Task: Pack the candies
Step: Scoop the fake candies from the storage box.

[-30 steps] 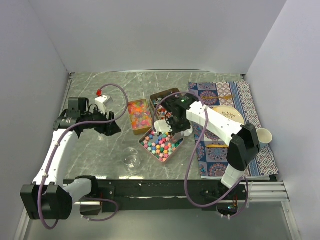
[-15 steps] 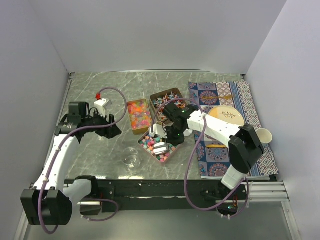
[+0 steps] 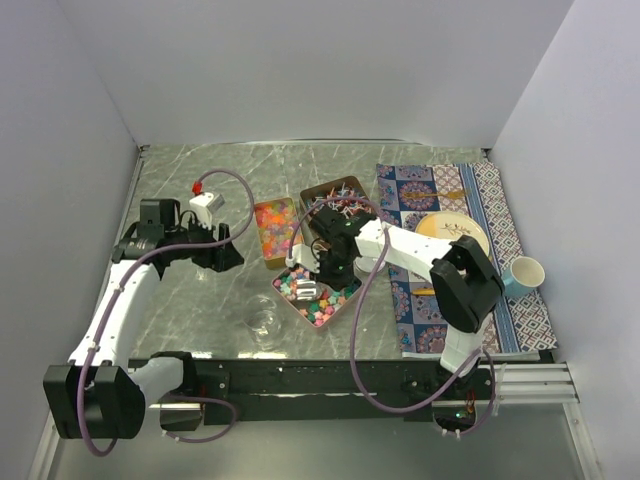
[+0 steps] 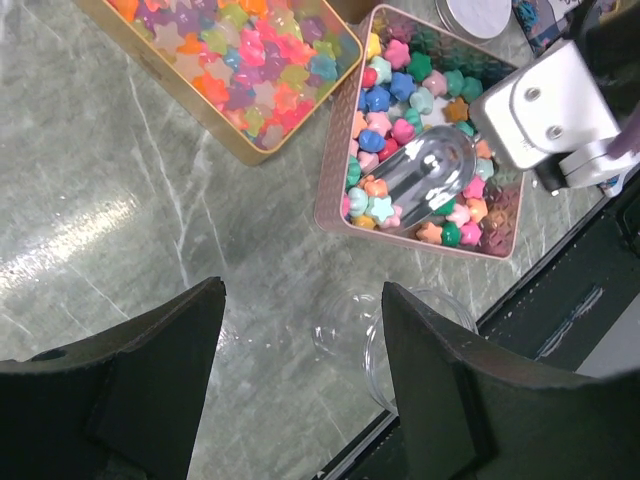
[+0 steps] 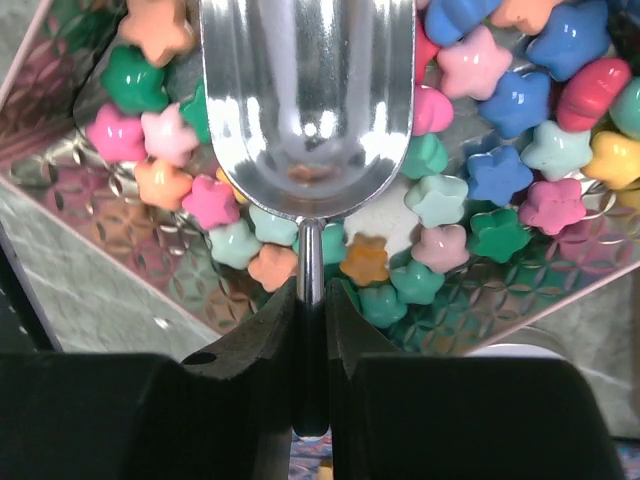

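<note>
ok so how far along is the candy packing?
Done: nothing packed yet, by the look of it; the small clear glass jar looks empty. In hand: the right hand grips the shiny metal scoop by its handle, bowl empty, lowered among the pastel star candies in the pink metal tin. The left hand hangs open above the marble table, holding nothing. Left: scoop, carry, pour.
</note>
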### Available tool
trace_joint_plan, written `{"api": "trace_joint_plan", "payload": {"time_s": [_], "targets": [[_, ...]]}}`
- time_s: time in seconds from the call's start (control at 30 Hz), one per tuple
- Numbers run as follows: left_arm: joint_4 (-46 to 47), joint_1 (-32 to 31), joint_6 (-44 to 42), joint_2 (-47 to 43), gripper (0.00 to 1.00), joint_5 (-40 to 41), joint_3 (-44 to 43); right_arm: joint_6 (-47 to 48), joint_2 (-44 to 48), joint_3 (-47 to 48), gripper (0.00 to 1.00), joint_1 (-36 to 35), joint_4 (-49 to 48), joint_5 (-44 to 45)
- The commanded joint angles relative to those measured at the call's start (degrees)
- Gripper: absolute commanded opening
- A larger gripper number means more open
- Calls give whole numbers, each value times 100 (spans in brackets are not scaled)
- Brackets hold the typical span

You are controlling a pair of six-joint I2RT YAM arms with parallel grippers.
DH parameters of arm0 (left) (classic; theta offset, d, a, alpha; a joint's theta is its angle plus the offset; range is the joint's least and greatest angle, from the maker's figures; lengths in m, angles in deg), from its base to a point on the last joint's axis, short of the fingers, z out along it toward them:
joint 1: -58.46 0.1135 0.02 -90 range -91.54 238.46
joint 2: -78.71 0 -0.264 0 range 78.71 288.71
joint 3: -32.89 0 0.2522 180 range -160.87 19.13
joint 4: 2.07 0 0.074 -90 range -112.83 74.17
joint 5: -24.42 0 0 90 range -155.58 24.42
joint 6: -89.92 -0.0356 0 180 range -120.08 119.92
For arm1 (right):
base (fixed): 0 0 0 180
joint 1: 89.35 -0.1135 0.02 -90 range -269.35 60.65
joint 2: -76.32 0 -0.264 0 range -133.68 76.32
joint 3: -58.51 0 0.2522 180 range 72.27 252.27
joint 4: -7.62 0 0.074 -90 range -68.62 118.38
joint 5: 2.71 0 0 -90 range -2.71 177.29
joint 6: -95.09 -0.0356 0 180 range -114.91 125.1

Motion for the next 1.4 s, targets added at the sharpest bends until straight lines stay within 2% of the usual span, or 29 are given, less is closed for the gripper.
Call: {"api": "trace_joint_plan", "payload": {"time_s": [0.0,0.13,0.33,0.5,0.63,1.0,1.07,1.17,1.37], "targets": [[82,12,82,73,69,33,-364,-949,-25,-110,0,-218,-377,106],[134,12,232,135,69,16,-444,-1677,-17,-356,0,-218,-1034,-122],[-6,12,136,284,69,7,-523,-2327,704,-1648,0,-227,-2809,-89],[3,20,162,337,69,-116,-549,-2470,642,-1552,0,-244,-2750,-61],[161,12,320,372,69,-116,-532,-2514,949,-1780,0,-244,-3126,9],[99,12,118,399,69,7,-708,-2514,2883,-3265,0,-244,-4516,-70],[143,12,127,364,69,-19,-707,-2427,3041,-3196,0,-244,-4421,-35],[318,12,162,293,69,85,-672,-1883,3182,-2853,0,-210,-3736,-61],[801,20,723,118,72,542,-576,-55,3034,-1413,0,-113,-1382,-52]]}}
